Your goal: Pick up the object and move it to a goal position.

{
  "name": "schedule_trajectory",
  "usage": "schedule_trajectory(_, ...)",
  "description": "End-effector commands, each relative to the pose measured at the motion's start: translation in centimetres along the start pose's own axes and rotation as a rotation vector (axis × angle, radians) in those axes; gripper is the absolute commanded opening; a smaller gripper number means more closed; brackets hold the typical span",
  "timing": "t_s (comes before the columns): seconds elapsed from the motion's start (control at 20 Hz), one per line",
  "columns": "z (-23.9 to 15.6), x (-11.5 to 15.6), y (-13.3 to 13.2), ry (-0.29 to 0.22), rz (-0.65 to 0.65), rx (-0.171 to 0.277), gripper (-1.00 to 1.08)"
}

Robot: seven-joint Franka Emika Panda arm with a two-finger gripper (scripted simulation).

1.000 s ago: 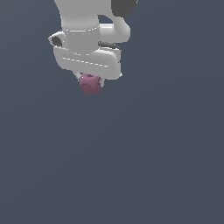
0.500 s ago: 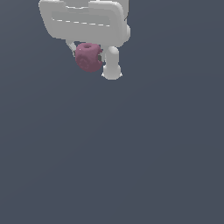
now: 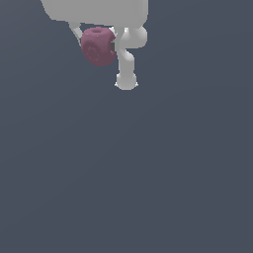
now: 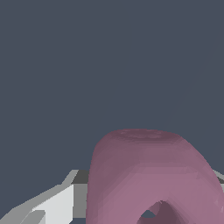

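The object [image 3: 98, 46] is a dull pink-maroon, apple-like lump with a dimple on top. It hangs between the fingers of my white gripper [image 3: 97, 42] at the top of the exterior view, well above the grey floor. One thin finger [image 3: 76, 33] shows at its left, a dark pad [image 3: 113, 46] presses its right side. In the wrist view the object [image 4: 148, 175] fills the lower part, with a white finger [image 4: 52, 205] beside it. The gripper's body [image 3: 94, 10] is cut off by the frame's top edge.
A plain dark grey floor [image 3: 148, 173] fills both views. A white jointed part of the arm [image 3: 126, 69] hangs to the exterior view's right of the object.
The gripper with the object has risen toward the camera, growing larger and shifting up in the exterior view. The object stays held between the fingers.
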State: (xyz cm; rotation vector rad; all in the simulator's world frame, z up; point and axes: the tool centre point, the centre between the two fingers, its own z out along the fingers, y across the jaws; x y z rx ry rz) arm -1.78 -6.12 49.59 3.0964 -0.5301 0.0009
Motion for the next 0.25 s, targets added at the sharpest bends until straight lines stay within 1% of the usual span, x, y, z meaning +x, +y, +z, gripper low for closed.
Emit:
schedule_trajectory(0.0,-0.48,0.04,-0.06,-0.001,0.0,0.0,-1.0)
schedule_trajectory(0.2,-0.73,0.07,-0.09,-0.001,0.0,0.0,-1.0)
